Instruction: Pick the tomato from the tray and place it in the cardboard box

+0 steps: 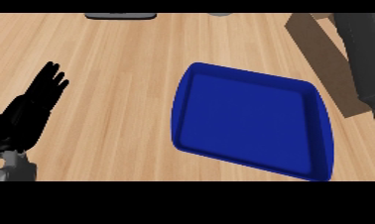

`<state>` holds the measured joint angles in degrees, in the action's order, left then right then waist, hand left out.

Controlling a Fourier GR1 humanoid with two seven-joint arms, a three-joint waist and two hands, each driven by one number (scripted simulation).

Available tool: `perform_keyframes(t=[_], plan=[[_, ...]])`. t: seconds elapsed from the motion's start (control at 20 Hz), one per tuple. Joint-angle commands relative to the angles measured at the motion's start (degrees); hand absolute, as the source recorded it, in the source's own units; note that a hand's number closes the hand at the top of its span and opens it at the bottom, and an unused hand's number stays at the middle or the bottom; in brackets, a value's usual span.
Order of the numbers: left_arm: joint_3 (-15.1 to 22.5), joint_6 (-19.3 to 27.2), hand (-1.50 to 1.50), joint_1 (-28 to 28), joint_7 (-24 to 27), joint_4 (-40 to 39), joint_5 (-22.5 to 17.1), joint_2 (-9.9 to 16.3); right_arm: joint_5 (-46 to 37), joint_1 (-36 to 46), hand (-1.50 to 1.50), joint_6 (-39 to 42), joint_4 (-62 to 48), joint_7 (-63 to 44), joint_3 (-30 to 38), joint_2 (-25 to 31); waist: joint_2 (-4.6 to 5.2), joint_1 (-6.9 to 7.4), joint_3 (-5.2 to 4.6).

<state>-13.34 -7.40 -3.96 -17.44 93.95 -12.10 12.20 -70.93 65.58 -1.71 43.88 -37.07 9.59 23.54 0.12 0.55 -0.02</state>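
Tomato shows nowhere; the blue rectangular plastic tray (pixel 253 119) lies bare near the wooden worktop's (pixel 117 69) right edge, beside the brown cardboard box (pixel 322 52). Left black hand (pixel 33 101) rests at the left edge, fingers straight, holding nothing.

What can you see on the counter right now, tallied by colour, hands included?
Blue: 1, the tray, nothing showing in it
Brown: 1, the cardboard box at the right edge
Black: 2, the left hand, open, resting at the left edge, and the right hand at the right edge
Grey: 2, a flat object and a small object at the far edge, too cropped to identify
Total: 6
No tomato visible.
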Motion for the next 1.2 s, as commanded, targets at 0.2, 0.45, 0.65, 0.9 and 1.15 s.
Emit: perform_keyframes(t=[0.2, 0.45, 0.65, 0.9, 1.15], plan=[[1.4, 1.9, 0.00, -0.8, -0.2, 0.9, 1.5, -1.9, 1.1, -1.1, 1.50, -6.7, -9.1, 9.0, 3.0, 5.8, 0.25, 0.58, 0.04], [2.1, 1.7, 0.00, -0.8, -0.4, 1.2, 1.5, -2.3, 2.1, -2.4, 1.50, -14.2, -16.6, 14.2, 5.0, 6.0, 0.60, 1.24, 0.07], [0.8, -0.4, 0.00, -1.7, 0.2, -1.0, 0.5, -0.5, 3.9, -3.6, 1.50, -16.1, -21.2, 18.5, 7.1, 7.9, 0.60, 1.11, 0.07], [0.5, -1.5, 0.00, 0.2, -0.4, 1.1, -0.7, -0.3, 6.4, -3.9, 1.50, -13.7, -27.1, 20.1, 9.5, 7.5, 0.74, 1.93, 0.11], [2.4, 0.3, 0.00, 0.9, -0.7, 2.6, 1.1, -2.2, 10.7, -7.2, -1.50, -12.7, -31.7, 19.2, 14.7, 10.8, 0.90, 2.08, 0.17]])
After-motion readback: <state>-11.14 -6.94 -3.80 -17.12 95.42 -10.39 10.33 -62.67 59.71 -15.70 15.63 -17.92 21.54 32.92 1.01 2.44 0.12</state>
